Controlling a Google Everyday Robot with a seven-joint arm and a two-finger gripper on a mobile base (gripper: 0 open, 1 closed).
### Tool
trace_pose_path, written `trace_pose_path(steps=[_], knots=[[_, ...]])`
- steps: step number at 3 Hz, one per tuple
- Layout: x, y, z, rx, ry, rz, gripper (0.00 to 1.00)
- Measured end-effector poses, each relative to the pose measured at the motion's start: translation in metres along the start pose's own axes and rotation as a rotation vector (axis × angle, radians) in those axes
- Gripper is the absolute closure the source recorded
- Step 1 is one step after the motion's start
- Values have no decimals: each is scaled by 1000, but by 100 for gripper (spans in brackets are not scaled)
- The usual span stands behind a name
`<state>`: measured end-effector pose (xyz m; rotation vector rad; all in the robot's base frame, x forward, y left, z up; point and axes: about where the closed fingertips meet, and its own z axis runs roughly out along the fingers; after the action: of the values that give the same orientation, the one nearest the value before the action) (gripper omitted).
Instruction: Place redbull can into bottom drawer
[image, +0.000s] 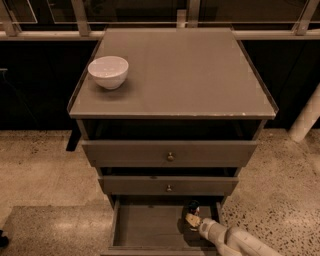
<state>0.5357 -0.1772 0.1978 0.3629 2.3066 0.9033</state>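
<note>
The redbull can (193, 205) is upright, small, blue with a silver top, over the right back part of the open bottom drawer (145, 226). My gripper (192, 219) reaches into that drawer from the lower right on a white arm and is shut on the can, whose top shows just beyond the gripper. The can's lower part is hidden, so I cannot tell whether it touches the drawer floor.
The two upper drawers with round knobs (170, 156) are pushed in above the gripper. A white bowl (108, 71) sits on the cabinet top at the left. A white post (306, 121) stands at the right. Speckled floor surrounds the cabinet.
</note>
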Motion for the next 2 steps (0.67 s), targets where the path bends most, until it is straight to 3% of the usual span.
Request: trace_pose_path(steps=[1,2], knots=[[11,-17,13,16,23,24,100],[11,-18,14,17,24,24,82]])
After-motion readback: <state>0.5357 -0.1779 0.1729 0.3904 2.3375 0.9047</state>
